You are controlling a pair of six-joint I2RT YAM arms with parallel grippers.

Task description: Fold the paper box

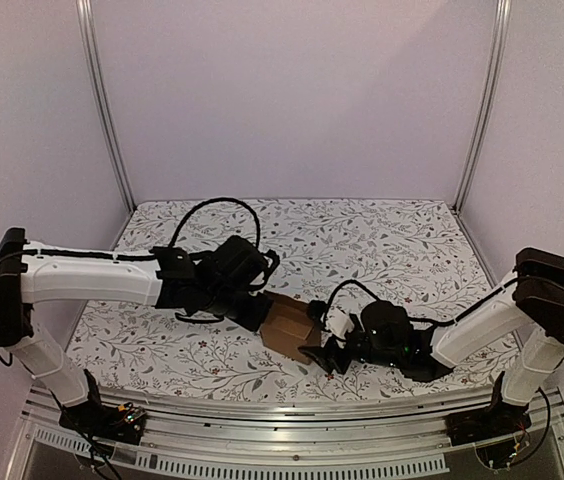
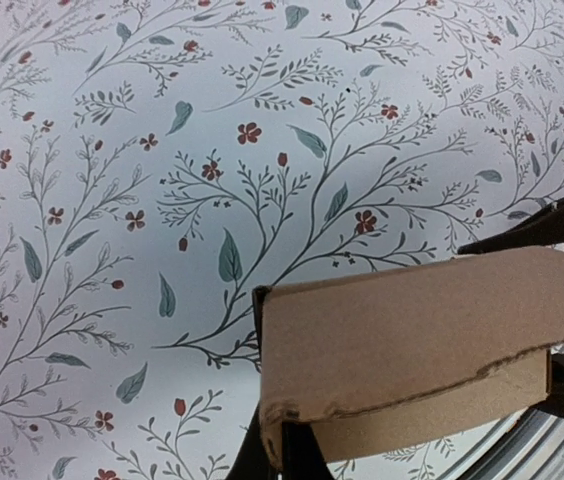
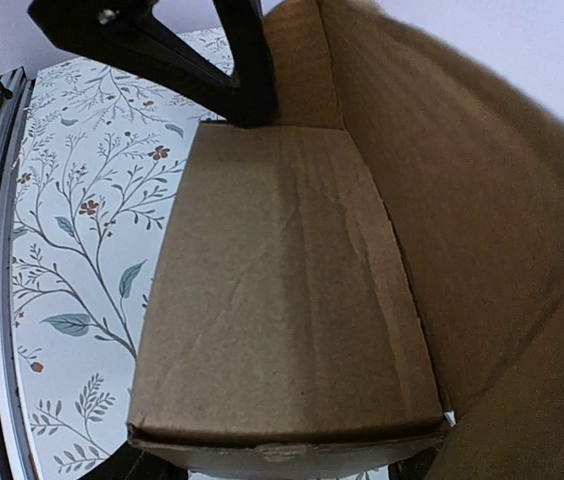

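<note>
plain brown cardboard box (image 1: 288, 330) is at the front-middle of the flowery desk (image 1: 412, 250), my left jaws pinched shut on its edge to anchor it, right jaws spread round the other end, can't tell if they're squeezing

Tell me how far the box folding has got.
Done: the paper box already has creased panels standing up as walls. In hand: the left gripper is shut on one edge, and the right gripper is at the opposite side. Left: the box does not look closed yet, so the flaps remain to be folded.
</note>
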